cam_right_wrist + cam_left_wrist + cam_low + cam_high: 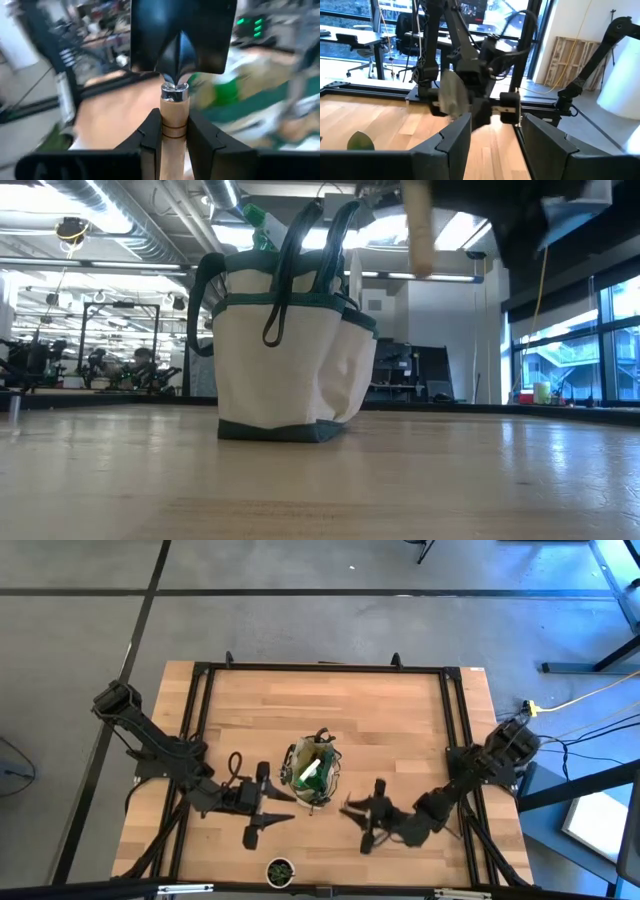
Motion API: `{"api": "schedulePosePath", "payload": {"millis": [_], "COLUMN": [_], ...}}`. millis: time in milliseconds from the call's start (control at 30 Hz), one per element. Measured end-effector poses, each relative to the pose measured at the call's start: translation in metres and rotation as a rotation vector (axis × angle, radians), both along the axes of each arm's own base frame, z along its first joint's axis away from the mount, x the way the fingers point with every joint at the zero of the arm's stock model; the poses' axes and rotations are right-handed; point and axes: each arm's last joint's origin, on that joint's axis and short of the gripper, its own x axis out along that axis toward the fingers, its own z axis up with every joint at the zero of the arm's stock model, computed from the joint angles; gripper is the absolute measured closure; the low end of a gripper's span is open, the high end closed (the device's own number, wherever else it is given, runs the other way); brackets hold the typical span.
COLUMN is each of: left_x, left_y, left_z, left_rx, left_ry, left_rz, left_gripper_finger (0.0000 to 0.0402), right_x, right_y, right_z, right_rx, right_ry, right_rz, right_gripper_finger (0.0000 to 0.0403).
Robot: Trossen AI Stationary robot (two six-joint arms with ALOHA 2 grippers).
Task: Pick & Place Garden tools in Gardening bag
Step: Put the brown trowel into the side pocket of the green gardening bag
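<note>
Upright tan bag (pixel 312 776); wooden-handled trowel (pixel 176 65) raised beside it

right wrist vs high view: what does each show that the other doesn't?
Right wrist only: the right end effector shut on a trowel, with its wooden handle between the fingers and its dark blade beyond them.
High only: the whole table, the left end effector open on the bag's other side, and a small potted plant at the near edge.
Both: the gardening bag with green inside.
</note>
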Motion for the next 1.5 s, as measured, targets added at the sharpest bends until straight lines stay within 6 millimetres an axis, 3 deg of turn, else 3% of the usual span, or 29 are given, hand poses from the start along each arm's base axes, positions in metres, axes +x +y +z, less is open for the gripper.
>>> {"api": "schedulePosePath", "payload": {"millis": [333,567,1500], "left_x": [0.001,0.001,0.001], "left_y": [0.001,0.001,0.001], "left_z": [0.000,-0.001,-0.002], "left_rx": [0.000,0.005,0.001], "left_ry": [0.000,0.007,0.013], "left_rz": [0.006,0.002,0.000], "left_gripper_finger": [0.0231,0.0231,0.0231], "right_x": [0.035,0.048,0.037], "right_y": [-0.058,-0.082,-0.067], "right_z": [0.005,0.006,0.001], "right_rx": [-0.040,-0.030,-0.010], "right_ry": [0.014,0.009,0.063], "right_rz": [-0.047,-0.045,-0.048], "right_gripper_finger": [0.0340,0.0340,0.0340]}}
